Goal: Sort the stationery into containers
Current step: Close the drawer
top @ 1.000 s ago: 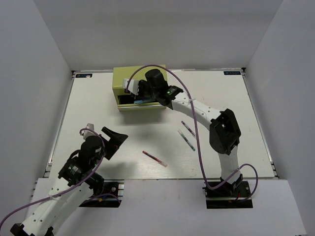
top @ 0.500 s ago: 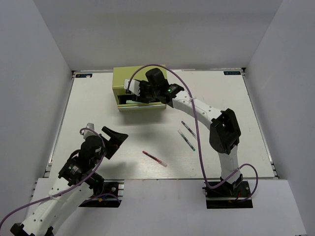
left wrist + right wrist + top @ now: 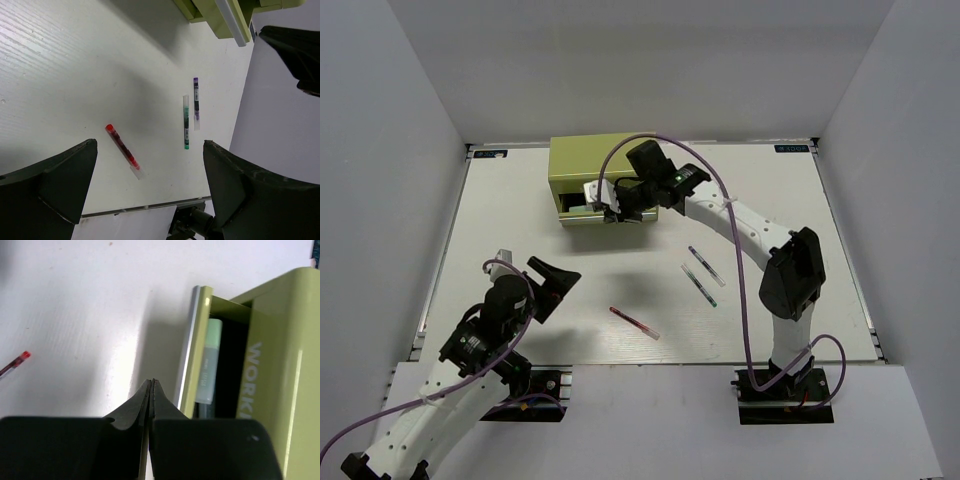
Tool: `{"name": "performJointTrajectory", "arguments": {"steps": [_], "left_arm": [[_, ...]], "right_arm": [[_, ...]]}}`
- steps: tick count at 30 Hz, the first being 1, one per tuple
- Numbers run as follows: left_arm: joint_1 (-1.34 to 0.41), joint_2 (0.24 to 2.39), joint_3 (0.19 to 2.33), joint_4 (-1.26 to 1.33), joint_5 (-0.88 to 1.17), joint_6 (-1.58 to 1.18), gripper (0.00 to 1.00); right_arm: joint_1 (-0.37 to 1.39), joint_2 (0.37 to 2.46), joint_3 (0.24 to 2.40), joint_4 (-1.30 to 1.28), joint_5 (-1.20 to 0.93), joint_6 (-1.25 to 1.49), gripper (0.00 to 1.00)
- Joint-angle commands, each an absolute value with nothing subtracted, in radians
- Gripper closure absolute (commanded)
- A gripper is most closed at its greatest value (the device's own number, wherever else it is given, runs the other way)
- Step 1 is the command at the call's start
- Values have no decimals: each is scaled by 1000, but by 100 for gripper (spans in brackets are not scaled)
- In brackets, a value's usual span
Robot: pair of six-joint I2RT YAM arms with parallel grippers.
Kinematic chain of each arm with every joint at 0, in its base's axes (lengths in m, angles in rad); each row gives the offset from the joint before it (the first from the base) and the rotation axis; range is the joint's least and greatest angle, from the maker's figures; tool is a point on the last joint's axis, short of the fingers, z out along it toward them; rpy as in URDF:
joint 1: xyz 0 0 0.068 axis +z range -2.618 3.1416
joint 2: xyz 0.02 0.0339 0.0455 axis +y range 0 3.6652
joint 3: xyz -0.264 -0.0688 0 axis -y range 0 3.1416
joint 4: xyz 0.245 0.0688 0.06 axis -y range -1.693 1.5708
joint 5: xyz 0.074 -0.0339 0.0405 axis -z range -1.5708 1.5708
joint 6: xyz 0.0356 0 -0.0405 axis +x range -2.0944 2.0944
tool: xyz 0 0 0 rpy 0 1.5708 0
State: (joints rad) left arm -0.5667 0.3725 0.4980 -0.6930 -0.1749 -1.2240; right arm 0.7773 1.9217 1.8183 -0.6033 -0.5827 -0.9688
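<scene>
Top view: olive tool chest (image 3: 582,165) far centre-left on table (image 3: 800,200), drawer (image 3: 578,207) open. Right claw (image 3: 616,209) at drawer front; left claw (image 3: 552,285) near left, above table. Red pen (image 3: 634,322) near centre; purple-tipped pen (image 3: 701,262), green-tipped pen (image 3: 699,286) side by side further right.
Left wrist: fingers (image 3: 50,185) spread wide, empty; three pens on table beyond.
Right wrist: fingers (image 3: 130,415) pressed together, empty, beside drawer lip; pale green marker (image 3: 207,362) inside drawer.

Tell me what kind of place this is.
Probably a robot test cell in a lab: a white table boxed in by plain walls, a left arm and right arm bolted at its near edge, and props like a chest and red pen.
</scene>
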Motion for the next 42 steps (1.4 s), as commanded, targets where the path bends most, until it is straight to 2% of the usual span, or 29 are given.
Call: {"name": "performJointTrajectory", "arguments": {"steps": [1,9,23,31,37,42], "left_arm": [[-571,394,497,-664,-170,-1201,4],[-571,413,515,-655,-170,-1183,4],[-571,431,506,-621,-170,-1173,4],[-571,431,483,-557,-179,-1173,1],[-571,411,408,-428,-179,-1241,1],[-571,491,354,-280,-179,-1272,1]], "right_arm": [[788,1913,1799,-677,-631,-1051,100],[782,2061,1844,-594,-407,-1031,100],[781,2138,1858,-330,-71,-927,100],[779,2158,1873,-235,52,-914,100],[776,2175,1865,-167,133,-900,100],[758,2163,1868,-191,129,-885,100]]}}
